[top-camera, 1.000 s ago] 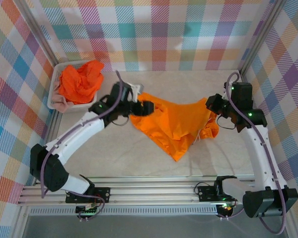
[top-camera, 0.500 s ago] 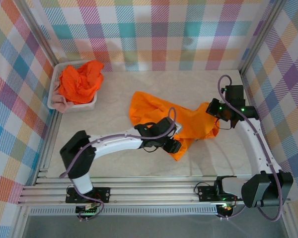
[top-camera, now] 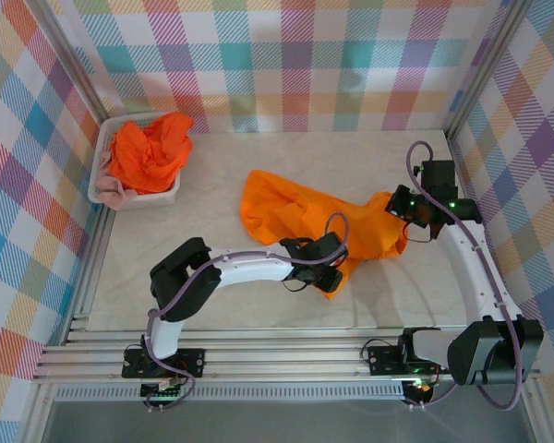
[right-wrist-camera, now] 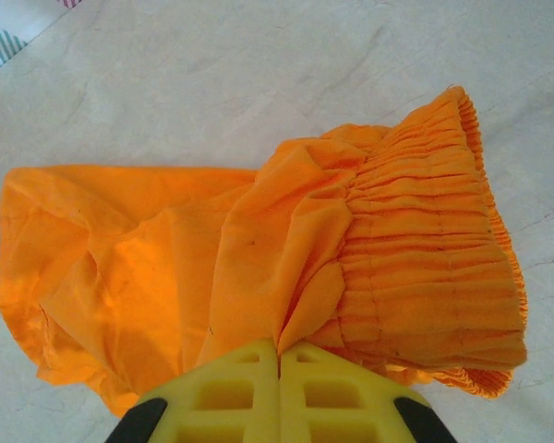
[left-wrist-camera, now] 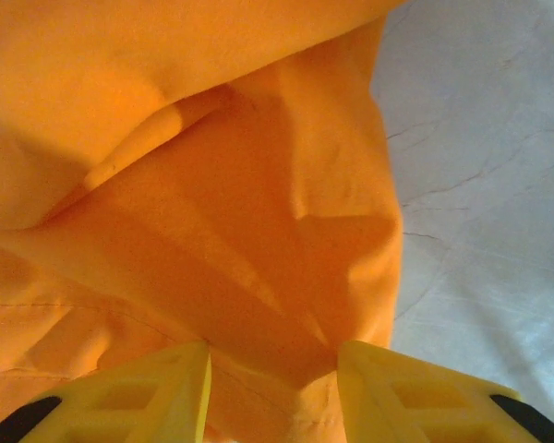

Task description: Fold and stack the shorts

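The shorts (top-camera: 286, 208), soft light cloth rumpled mid-table (top-camera: 212, 166), are clamped beside the firmer gathered waistband by the right gripper (right-wrist-camera: 279, 355), while the half-wide left gripper (left-wrist-camera: 272, 358) straddles a leg fold, apparently ungripped.

That's two bright orange cloth shorts on show, one loose pair (top-camera: 295, 217) and one crumpled pair (top-camera: 148, 152), then a single dusty pink cloth garment (top-camera: 118, 194), just one white plastic mesh basket (top-camera: 146, 199), and two white robot arms, the left arm (top-camera: 249, 266) and the right arm (top-camera: 475, 268).
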